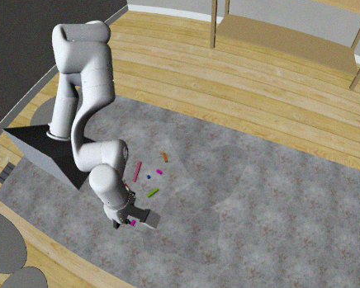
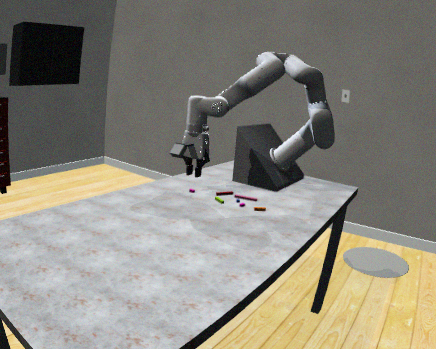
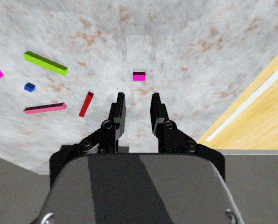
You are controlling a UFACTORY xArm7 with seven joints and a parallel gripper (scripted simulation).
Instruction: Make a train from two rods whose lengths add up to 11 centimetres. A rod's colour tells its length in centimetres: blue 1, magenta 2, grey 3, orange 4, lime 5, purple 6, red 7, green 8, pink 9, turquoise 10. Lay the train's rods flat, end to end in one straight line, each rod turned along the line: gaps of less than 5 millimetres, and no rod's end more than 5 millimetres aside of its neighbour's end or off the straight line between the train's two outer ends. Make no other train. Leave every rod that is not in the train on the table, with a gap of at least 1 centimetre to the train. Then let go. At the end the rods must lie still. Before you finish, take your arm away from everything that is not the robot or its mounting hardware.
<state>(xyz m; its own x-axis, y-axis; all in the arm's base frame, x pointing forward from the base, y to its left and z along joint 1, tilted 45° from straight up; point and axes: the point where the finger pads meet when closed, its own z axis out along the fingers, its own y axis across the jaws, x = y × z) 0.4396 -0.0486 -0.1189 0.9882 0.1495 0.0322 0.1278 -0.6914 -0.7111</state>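
Magenta rod (image 1: 133,223) (image 2: 192,190) (image 3: 139,76) lies just beyond and below the claw (image 1: 122,223) (image 2: 193,173) (image 3: 138,101), apart from its fingers and roughly centred on the gap in the wrist view. The claw is partly open, narrowed well short of wide, holding nothing. The step seems to be lining up to fetch this rod; next would come a straight descent and light grip, then carrying it to the end of the pink rod (image 1: 137,172) (image 2: 246,198) (image 3: 45,108), off on the claw's base side. Nine and two would make eleven. The grey mottled table (image 1: 297,206) (image 2: 135,255) (image 3: 190,30) spreads beneath the claw; farther out are plank floor (image 1: 173,62) (image 2: 385,300) (image 3: 250,125) and a wooden shelf (image 1: 214,16).
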